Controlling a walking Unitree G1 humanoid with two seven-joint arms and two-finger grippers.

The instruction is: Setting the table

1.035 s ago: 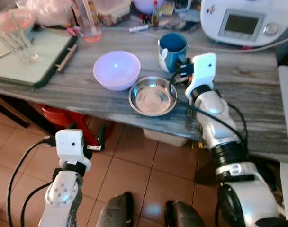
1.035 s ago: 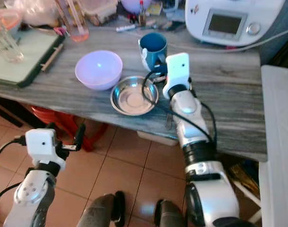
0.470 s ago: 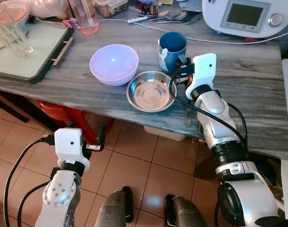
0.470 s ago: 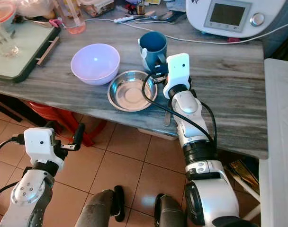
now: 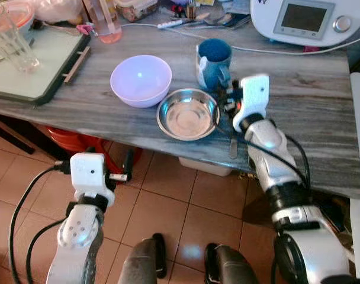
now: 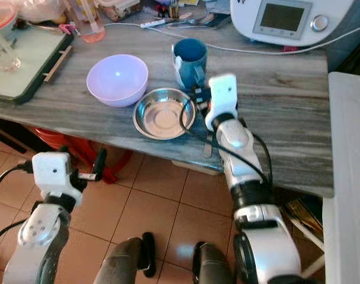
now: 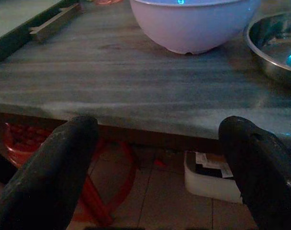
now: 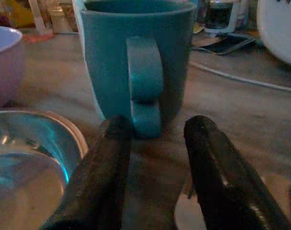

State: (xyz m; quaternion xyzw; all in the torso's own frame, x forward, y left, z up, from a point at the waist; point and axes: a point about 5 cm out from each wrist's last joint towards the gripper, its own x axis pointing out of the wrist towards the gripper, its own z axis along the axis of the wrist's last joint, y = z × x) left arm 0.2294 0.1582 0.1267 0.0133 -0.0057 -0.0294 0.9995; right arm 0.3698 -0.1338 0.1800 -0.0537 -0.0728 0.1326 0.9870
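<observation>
A blue mug (image 5: 214, 62) stands on the grey wooden table (image 5: 310, 124), its handle (image 8: 144, 81) facing my right gripper (image 5: 228, 102). That gripper is open and low over the table, with its black fingers (image 8: 109, 167) just short of the handle, one on each side. A steel bowl (image 5: 187, 114) sits beside the gripper, and a lavender bowl (image 5: 140, 80) lies further left. A metal utensil (image 5: 232, 146) lies at the table's front edge under my right arm. My left gripper (image 7: 157, 132) is open, just in front of the table edge and facing the lavender bowl (image 7: 193, 24).
A white kitchen appliance (image 5: 301, 23) with a cable (image 5: 275, 50) stands at the back right. At the left is a green tray (image 5: 38, 65) holding a glass (image 5: 11, 44). A red stool (image 5: 79, 145) stands under the table. A white surface (image 6: 349, 148) borders the right side.
My right gripper has come down a little by the mug's handle. The left arm has shifted only slightly.
</observation>
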